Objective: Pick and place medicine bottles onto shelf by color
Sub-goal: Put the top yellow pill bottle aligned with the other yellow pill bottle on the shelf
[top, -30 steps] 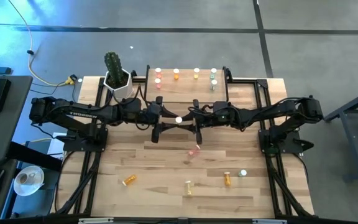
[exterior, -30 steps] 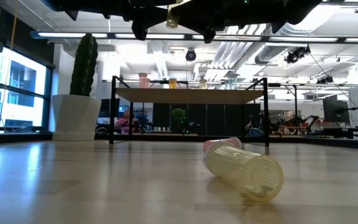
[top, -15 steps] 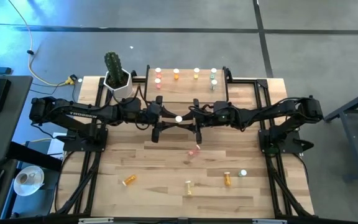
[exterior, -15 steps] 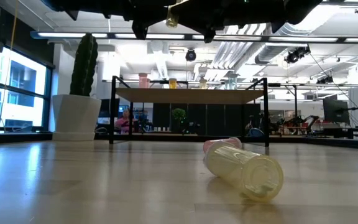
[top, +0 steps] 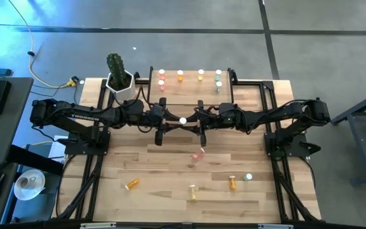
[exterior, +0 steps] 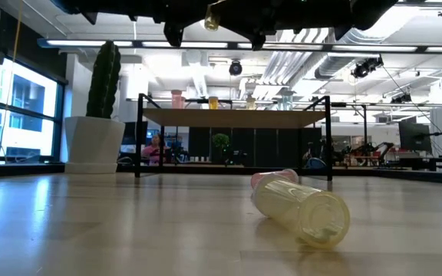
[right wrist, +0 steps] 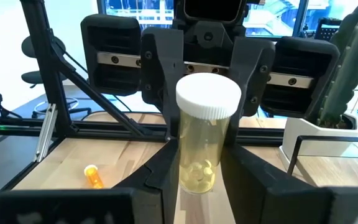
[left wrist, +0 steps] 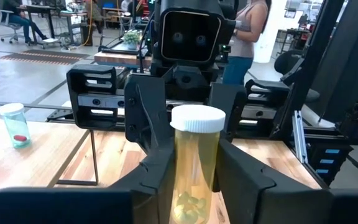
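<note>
High view: both tools (top: 182, 121) pinch one yellow bottle (top: 183, 120) mid-table, shelf (top: 189, 89) behind.

From my low camera, both dark arms ran off the upper edge. Overhead, the tiny white-capped bottles on the light-wood shelf (top: 190, 86) were still clear enough to sort by colour. The pink bottle (exterior: 273, 178) lay mostly hidden behind the pale yellow bottle (exterior: 301, 210)
</note>
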Available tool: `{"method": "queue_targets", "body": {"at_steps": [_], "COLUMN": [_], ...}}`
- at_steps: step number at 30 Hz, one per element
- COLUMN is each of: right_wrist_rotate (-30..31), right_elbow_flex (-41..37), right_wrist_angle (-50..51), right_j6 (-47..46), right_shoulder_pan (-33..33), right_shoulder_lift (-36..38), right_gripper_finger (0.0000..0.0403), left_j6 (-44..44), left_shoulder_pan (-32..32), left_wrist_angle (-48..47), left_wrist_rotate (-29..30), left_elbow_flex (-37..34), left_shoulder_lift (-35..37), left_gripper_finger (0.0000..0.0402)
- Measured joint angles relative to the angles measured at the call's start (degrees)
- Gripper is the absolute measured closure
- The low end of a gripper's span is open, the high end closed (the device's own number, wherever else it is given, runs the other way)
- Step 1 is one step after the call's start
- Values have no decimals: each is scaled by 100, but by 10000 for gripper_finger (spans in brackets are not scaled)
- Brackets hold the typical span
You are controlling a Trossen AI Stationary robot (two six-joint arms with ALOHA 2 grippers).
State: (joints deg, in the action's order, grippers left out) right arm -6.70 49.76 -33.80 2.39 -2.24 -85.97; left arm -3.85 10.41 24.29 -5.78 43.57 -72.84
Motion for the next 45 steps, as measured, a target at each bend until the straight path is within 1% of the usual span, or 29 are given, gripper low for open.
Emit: {"method": "queue_targets", "body": {"at_steps": [4,15,18,22,25,28,33,37,40,45], "right_wrist_rotate": [0,-2,-2,12,189,461,780,782,782,762], "right_elbow_flex": [0,0,0,0,0,1,2,2,2,20], "right_wrist_angle": [2,37,66,181,473,995,1943,2181,2125,1232], "right_j6": [1,0,-2,-106,-105,-105,-107,-93,116,524], "right_shoulder_pan": [0,0,0,-4,-4,-4,-4,-4,-22,-230], "right_shoulder_lift": [0,2,2,2,28,158,562,947,1236,1446], "right_gripper_finger": [303,300,287,257,238,227,224,224,224,224], "left_j6": [-1,-1,-2,-1,19,104,196,376,408,516], "left_shoulder_pan": [0,0,0,4,7,7,7,7,7,7], "left_wrist_angle": [0,-4,-22,-80,-156,-296,-424,-512,-527,-523], "left_wrist_rotate": [-2,0,34,136,145,187,523,778,897,925], "left_elbow_flex": [0,-2,-2,-2,-2,-2,-2,-2,-2,-2], "left_shoulder_lift": [0,0,0,-2,0,0,0,0,0,0], "left_gripper_finger": [321,319,319,319,319,319,319,319,319,319]}}
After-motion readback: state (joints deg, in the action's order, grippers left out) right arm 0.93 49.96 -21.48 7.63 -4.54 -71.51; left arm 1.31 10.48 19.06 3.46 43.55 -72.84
